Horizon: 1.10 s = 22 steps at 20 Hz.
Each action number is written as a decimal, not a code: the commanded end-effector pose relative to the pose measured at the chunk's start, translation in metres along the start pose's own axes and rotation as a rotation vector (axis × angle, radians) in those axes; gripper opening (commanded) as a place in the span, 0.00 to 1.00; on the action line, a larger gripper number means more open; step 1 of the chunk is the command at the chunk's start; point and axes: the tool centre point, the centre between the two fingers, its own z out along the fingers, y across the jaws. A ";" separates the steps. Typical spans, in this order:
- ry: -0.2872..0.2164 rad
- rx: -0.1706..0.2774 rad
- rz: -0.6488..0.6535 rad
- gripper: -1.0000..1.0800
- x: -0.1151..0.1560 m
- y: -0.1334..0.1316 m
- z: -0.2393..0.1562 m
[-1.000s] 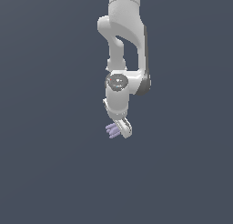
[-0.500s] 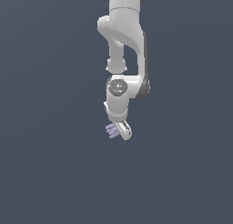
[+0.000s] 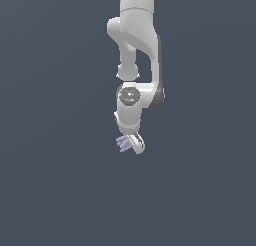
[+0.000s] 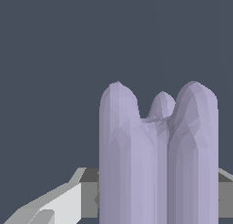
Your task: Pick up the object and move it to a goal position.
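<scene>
Item: small pale lavender-purple object (image 3: 122, 143) built of several short parallel rod-like ridges. Location: held at the tip of the white two-fingered gripper (image 3: 133, 142) of the white jointed robot arm (image 3: 136, 55), projecting toward the exterior view's left of the fingers. In the wrist view the same object (image 4: 154, 159) fills the near field, ridges upright, with one pale grey finger (image 4: 59, 202) pressed against its flank; the opposite finger shows only as a sliver at the frame edge.

Pincer state: fingers set wide apart, one on each side of the ridged piece, gripping it.

Change noted: against the pictures of a second and half a second ago, the arm's upper links have shifted slightly while the gripper and its load sit at nearly the same spot in frame; the gripper has come down slightly over the object, which has stayed still.

Meaning for task: the gripper is only just taking hold, and the lift and carry are still to come. No goal marker is visible in either view, so remaining travel cannot be judged. Background: plain dark slate-blue field, possibly floor, though no edge shows.
</scene>
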 end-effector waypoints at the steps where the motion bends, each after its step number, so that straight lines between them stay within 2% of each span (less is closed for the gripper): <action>1: 0.000 0.000 0.000 0.00 0.001 0.000 -0.002; 10: 0.000 0.000 0.000 0.00 0.024 -0.007 -0.035; 22: 0.002 -0.001 0.001 0.00 0.085 -0.025 -0.124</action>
